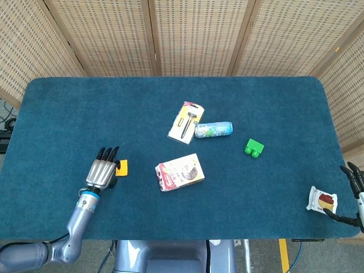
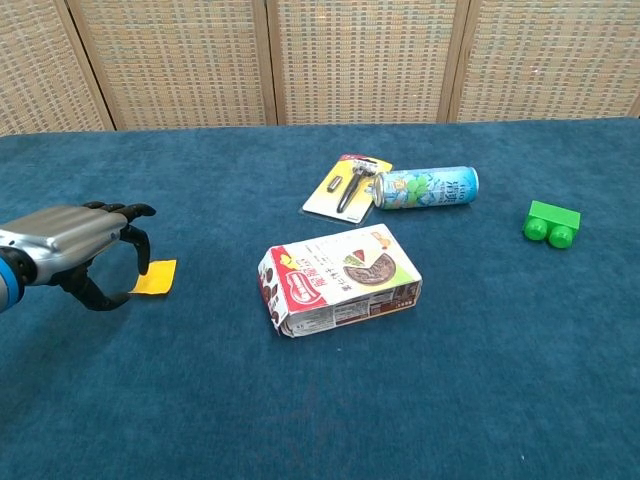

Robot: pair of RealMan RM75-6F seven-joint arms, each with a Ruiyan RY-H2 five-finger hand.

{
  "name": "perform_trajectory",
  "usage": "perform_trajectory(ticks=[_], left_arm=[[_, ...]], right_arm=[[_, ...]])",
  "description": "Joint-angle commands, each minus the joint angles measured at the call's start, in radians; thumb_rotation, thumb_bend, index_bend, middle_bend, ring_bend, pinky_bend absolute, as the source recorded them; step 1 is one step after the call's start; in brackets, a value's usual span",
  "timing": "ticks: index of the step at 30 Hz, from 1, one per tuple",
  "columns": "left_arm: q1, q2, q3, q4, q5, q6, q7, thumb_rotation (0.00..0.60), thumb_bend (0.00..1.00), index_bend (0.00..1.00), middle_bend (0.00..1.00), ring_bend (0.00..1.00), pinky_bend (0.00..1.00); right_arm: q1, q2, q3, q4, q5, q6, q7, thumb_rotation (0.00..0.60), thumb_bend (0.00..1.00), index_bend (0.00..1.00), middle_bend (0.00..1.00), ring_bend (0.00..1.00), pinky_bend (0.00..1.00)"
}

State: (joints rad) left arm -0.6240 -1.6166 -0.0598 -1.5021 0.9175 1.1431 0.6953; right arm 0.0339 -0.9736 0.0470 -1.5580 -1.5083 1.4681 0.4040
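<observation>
Hovering with fingers curled but holding nothing, my left hand [image 2: 75,250] has the flat yellow-orange card [image 2: 154,277] just beside its fingertips (touching? unclear); the printed cardboard snack box [image 2: 340,279] lies farther right.

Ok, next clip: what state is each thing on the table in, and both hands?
Left hand: fingers curled, empty, beside the yellow tag.
Yellow tag: flat on the table, not held.
Box: lying flat, closed.
Can: on its side.
Razor pack: flat, sealed.
Green block: resting alone.
Snack packet: flat at the table edge.
Right hand: open, by the packet.
</observation>
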Motion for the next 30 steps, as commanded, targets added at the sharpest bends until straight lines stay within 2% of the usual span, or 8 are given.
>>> perform_trajectory(ticks=[1,18,30], left_arm=[[0.003,-0.005,-0.001,0.011,0.003,0.0,-0.004,0.6,0.36,0.42,0.0,0.0,0.0],[0.001,-0.073,-0.021,0.113,0.013,-0.024,-0.018,0.6,0.37,0.42,0.0,0.0,0.0],[0.003,-0.096,-0.033,0.139,0.034,-0.032,-0.041,0.6,0.4,0.47,0.0,0.0,0.0]], right_arm=[[0.0,0.0,0.0,0.0,0.0,0.0,-0.001,0.6,0.1,0.0,0.0,0.0,0.0],[0.001,0.0,0.003,0.004,0.004,-0.001,0.009,0.6,0.1,0.0,0.0,0.0,0.0],[0.0,0.001,0.003,0.006,0.003,0.0,0.015,0.6,0.1,0.0,0.0,0.0,0.0]])
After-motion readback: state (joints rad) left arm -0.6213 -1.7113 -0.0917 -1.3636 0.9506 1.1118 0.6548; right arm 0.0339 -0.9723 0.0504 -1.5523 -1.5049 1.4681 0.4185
